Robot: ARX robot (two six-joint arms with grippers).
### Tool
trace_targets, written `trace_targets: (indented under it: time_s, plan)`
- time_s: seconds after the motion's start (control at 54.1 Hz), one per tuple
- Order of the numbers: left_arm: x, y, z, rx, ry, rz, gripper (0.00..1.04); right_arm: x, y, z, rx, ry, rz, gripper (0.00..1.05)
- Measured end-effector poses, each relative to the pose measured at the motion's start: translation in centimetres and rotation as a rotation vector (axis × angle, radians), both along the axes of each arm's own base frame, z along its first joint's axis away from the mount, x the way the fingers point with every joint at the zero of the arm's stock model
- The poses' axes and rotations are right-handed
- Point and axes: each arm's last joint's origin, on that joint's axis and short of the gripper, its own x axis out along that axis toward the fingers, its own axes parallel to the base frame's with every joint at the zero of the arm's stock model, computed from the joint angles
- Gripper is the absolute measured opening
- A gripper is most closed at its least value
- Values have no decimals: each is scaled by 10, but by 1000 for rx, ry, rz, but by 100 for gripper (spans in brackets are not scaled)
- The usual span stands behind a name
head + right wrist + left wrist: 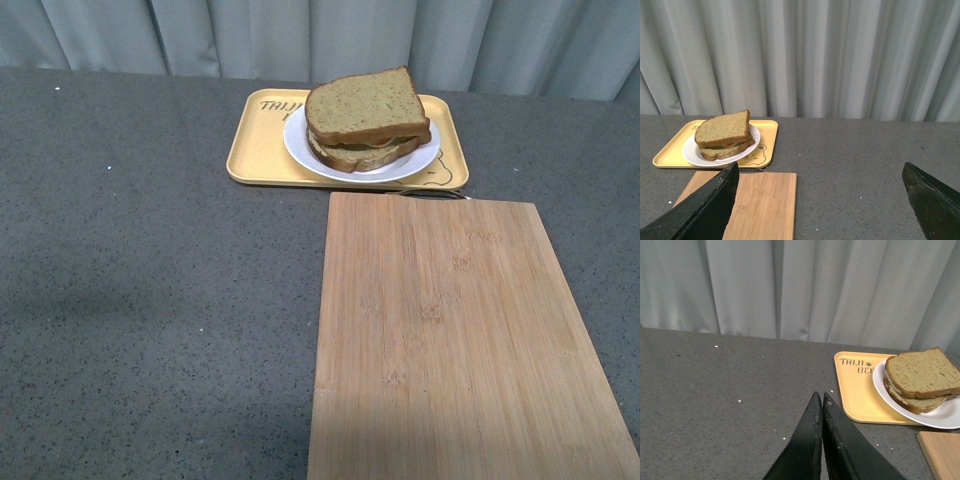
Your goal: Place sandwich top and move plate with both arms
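Note:
The sandwich top (364,105), a tan-green slice with brown crust, lies on the stacked sandwich on the white plate (300,150). That plate rests on the yellow tray (258,150) at the back of the table. No arm shows in the front view. Seen from the left wrist, my left gripper (821,396) is shut with nothing in it, hovering over the grey table short of the tray (855,390), and the sandwich top (921,372) and plate (940,417) lie beyond. My right gripper (821,170) is open wide, well back from the sandwich top (722,129) and plate (692,156).
A wooden cutting board (460,340) lies in front of the tray, reaching the near table edge; it also shows as the board (762,202) and a board corner (942,452) in the wrist views. Grey curtains (840,55) close off the back. Grey tabletop (150,300) spreads to the left.

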Motion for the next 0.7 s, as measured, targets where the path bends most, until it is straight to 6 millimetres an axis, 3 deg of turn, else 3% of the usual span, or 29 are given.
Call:
trace_targets:
  time_s: [0.333,0.703]
  plan:
    - [-50,19,3,4,-11,4,4,0,0,0,0,0,0,95]
    - [-78,19,4,4,-13,1,4,0,0,0,0,0,0,95]
